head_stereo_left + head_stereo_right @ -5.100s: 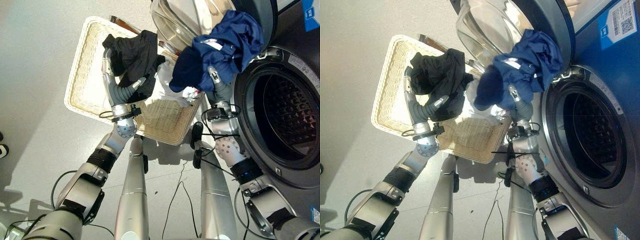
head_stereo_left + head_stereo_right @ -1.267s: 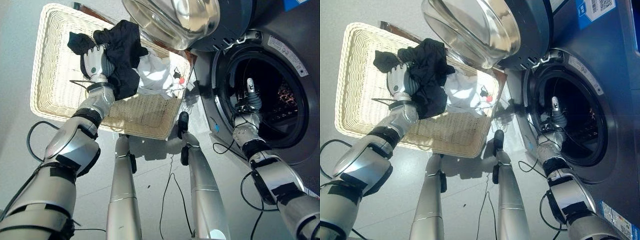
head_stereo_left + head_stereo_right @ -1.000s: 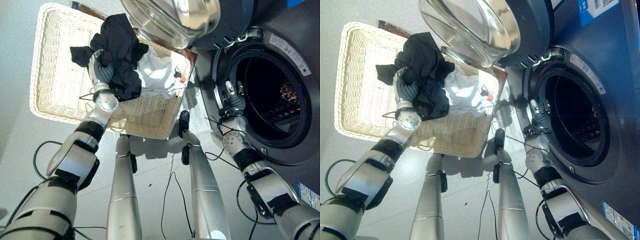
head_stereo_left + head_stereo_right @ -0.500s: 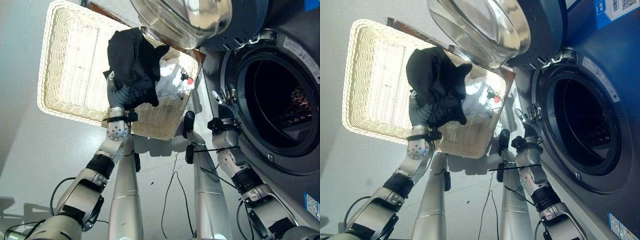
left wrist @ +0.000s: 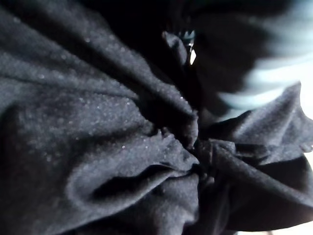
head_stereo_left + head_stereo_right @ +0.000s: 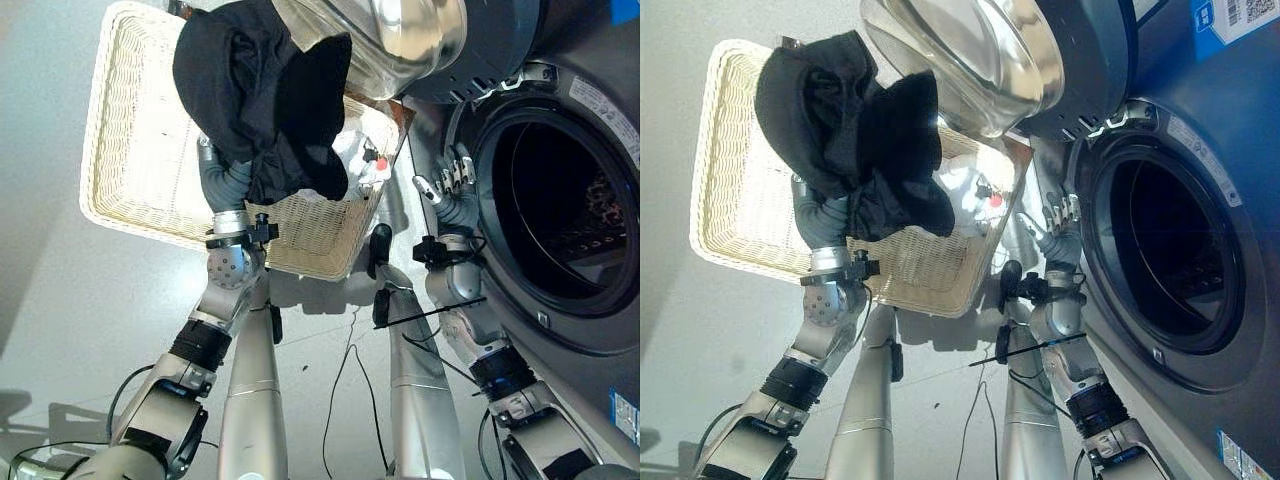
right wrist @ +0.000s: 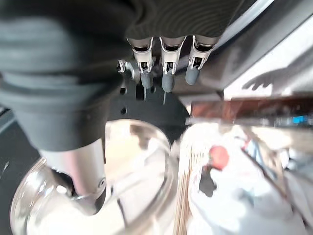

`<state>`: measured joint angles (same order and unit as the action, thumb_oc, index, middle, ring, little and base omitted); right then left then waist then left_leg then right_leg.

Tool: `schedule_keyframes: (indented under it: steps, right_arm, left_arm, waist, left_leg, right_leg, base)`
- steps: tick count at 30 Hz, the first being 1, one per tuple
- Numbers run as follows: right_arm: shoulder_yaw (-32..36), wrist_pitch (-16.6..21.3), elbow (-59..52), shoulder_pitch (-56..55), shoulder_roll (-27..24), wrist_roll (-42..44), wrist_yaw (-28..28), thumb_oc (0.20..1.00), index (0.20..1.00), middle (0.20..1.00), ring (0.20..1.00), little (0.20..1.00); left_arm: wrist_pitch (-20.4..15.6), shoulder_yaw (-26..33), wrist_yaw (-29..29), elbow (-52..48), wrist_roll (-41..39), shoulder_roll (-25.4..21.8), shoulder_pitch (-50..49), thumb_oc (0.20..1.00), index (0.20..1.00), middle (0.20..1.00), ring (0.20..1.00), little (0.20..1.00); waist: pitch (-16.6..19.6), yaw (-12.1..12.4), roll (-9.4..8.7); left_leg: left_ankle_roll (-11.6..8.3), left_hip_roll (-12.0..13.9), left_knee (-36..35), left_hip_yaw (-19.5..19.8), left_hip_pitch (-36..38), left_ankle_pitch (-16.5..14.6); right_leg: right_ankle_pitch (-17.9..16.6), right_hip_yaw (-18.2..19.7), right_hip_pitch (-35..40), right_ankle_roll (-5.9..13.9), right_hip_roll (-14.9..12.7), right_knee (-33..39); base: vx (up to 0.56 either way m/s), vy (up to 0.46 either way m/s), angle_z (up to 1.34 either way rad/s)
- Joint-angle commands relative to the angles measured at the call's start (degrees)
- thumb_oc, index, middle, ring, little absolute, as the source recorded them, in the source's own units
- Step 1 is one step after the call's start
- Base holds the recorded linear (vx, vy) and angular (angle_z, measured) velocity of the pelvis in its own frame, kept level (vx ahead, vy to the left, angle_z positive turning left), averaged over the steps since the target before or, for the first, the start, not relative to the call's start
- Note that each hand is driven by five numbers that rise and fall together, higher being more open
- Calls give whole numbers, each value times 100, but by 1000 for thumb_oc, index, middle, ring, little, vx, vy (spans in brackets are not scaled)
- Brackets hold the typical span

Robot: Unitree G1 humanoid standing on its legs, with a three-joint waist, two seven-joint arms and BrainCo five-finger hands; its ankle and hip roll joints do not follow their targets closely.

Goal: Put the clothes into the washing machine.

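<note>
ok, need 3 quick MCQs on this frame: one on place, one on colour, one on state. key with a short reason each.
1. Where is the black garment?
A. Inside the drum
B. Held up by the left hand above the basket
C. On the floor

2. What colour is the clothing left in the basket?
A. White
B. Green
C. Yellow

3. How is the washing machine door?
A. Shut
B. Removed
C. Swung open

Key:
1 B: the black garment hangs bunched over the left hand, above the wicker basket.
2 A: white clothing lies in the basket's corner nearest the machine.
3 C: the washing machine door stands swung open with the drum exposed; the right hand, fingers straight, sits empty at the opening's rim.
</note>
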<state>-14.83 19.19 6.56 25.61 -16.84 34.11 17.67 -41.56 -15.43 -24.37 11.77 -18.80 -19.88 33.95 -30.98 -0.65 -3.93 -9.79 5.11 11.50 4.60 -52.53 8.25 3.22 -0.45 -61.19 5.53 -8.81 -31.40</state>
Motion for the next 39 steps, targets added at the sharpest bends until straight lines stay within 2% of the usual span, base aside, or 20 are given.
schedule_keyframes:
  steps: [1,2,3,6,8,12,18,25,30,33,36,37,39]
  right_arm:
    - [-96,-283,-605,-283,-55,819,-983,1000,1000,1000,1000,1000]
    - [-144,-388,-642,-294,-55,1110,-1209,1000,1000,1000,1000,1000]
    - [-270,-655,-729,-306,-76,1557,-1673,1000,1000,1000,1000,1000]
    - [-408,-931,-800,-289,-82,1982,-1972,1000,1000,1000,1000,1000]
    - [-555,-1272,-838,-257,-59,2382,-2259,1000,1000,1000,1000,1000]
    - [-863,-1691,-762,-90,15,3222,-2677,1000,1000,1000,1000,1000]
    - [-1057,-1642,-651,399,163,3768,-2864,1000,1000,1000,1000,1000]
    - [-1071,-1678,-830,763,317,4249,-2904,1000,1000,1000,1000,1000]
    - [-1048,-1608,-1008,868,339,4624,-3083,1000,1000,1000,1000,1000]
    - [-1003,-1506,-1062,862,349,4782,-3230,1000,1000,1000,1000,1000]
    - [-941,-1361,-1087,875,333,4897,-3348,1000,1000,1000,1000,1000]
    - [-914,-1278,-1129,894,275,4931,-3392,1000,1000,1000,1000,1000]
    - [-898,-1259,-1140,896,258,4952,-3419,1000,1000,1000,1000,1000]
  left_arm:
    - [-556,256,307,-701,282,113,148,200,200,200,200,200]
    - [-563,248,383,-760,267,115,129,200,200,200,200,200]
    - [-581,205,504,-885,293,104,96,200,200,200,200,200]
    - [-567,129,510,-996,430,66,99,200,200,200,200,200]
    - [-538,81,652,-1113,520,40,97,200,200,200,200,200]
    - [-363,-138,1011,-1206,681,-25,245,200,200,200,200,200]
    - [-213,-399,1448,-1205,610,-86,528,200,200,200,200,200]
    - [82,-631,1174,-1075,1234,-229,810,200,200,200,200,200]
    - [295,-793,562,-985,2201,-459,988,200,200,200,200,200]
    - [359,-797,405,-922,2480,-553,1038,200,200,200,200,200]
    - [481,-843,97,-803,3164,-678,1128,200,200,200,200,200]
    - [674,-860,-194,-772,3776,-760,1160,200,200,200,200,200]
    - [755,-883,-290,-763,3942,-799,1178,200,200,200,200,200]
  waist:
    - [118,-94,184]
    - [118,-85,179]
    - [118,-66,171]
    - [118,-49,160]
    - [118,-25,152]
    - [118,35,183]
    - [118,117,252]
    - [118,169,265]
    - [118,184,237]
    - [118,182,219]
    - [118,179,209]
    - [118,177,210]
    - [118,177,212]
  left_leg:
    - [556,-653,391,-168,-151,-180]
    - [551,-655,393,-161,-151,-176]
    - [551,-662,400,-147,-156,-169]
    - [548,-665,402,-139,-161,-160]
    - [551,-679,395,-125,-143,-157]
    - [558,-691,383,-109,-123,-124]
    - [557,-727,417,-65,-143,-103]
    - [571,-758,448,-40,-131,-100]
    - [570,-757,461,-25,-149,-100]
    - [569,-751,454,-28,-134,-111]
    - [563,-750,466,-26,-146,-123]
    - [553,-749,483,-29,-159,-126]
    - [550,-748,488,-31,-161,-126]
  right_leg:
    - [-1189,-546,448,164,405,1383]
    - [-1189,-555,450,165,399,1381]
    - [-1191,-578,449,162,387,1378]
    - [-1195,-596,451,159,381,1383]
    - [-1204,-620,475,157,377,1400]
    - [-1209,-678,507,142,347,1416]
    - [-1228,-726,501,136,308,1424]
    - [-1228,-754,528,142,303,1405]
    - [-1245,-773,503,146,306,1392]
    - [-1233,-778,515,154,315,1388]
    - [-1231,-792,503,163,309,1379]
    - [-1232,-799,491,170,305,1371]
    - [-1233,-800,488,171,304,1367]
  base:
    - [5,-21,4]
    - [12,-29,6]
    - [12,-33,6]
    - [3,-10,1]
    - [0,-16,0]
    - [0,0,0]
    - [-1,-2,1]
    - [-3,-5,3]
    - [0,0,0]
    - [0,0,0]
    - [0,0,0]
    - [0,0,0]
    - [0,0,0]
